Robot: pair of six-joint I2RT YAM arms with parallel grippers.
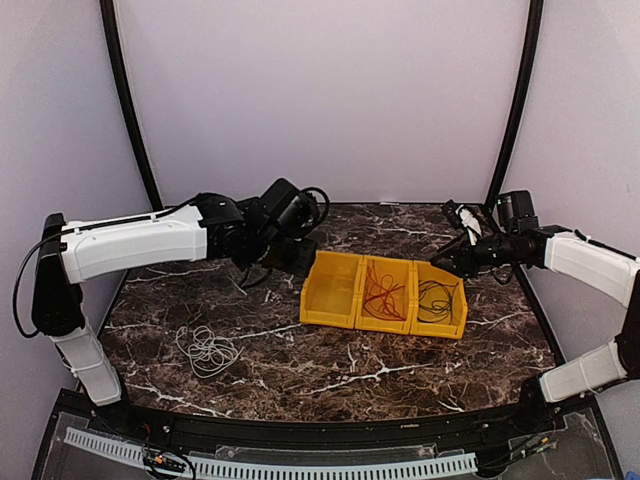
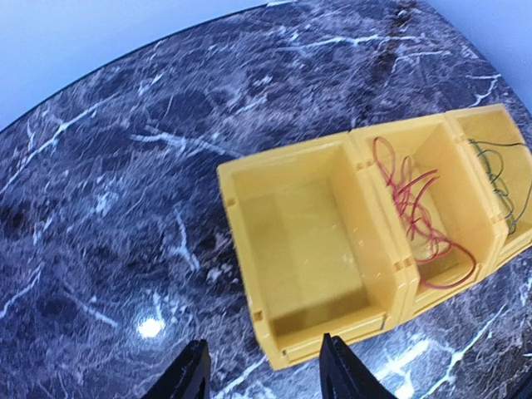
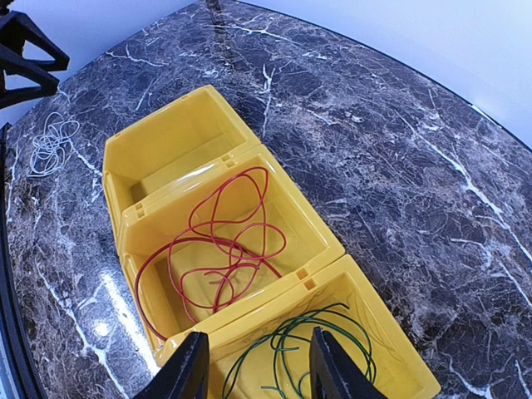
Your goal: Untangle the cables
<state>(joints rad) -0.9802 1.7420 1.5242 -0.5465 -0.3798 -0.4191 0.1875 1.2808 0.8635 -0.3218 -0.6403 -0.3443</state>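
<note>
Marble tabletop (image 1: 330, 370), job looks mostly done — red cable (image 1: 382, 295) and dark cable (image 1: 436, 300) sit apart in yellow bins (image 1: 322, 320), white cable (image 1: 207, 350) loose on the marble — left pincer (image 2: 264, 374) and right pincer (image 3: 258, 370) both open, empty.

dark cable (image 3: 328, 317) cut off at bottom edge, right bin (image 2: 482, 114) cropped

On my dark marble table (image 1: 350, 375) three yellow boxes stand in a row: the left bin (image 1: 330, 292), the middle bin (image 1: 384, 263) and the right bin (image 1: 441, 270). The red cable (image 1: 382, 295) lies in the middle bin. The dark cable (image 1: 437, 300) lies in the right bin. The white cable (image 1: 207, 350) sits in a loose pile on the table, well apart from them. My left gripper (image 1: 290, 258) hangs by the left bin, and my right gripper (image 1: 452, 258) by the right bin.
</note>
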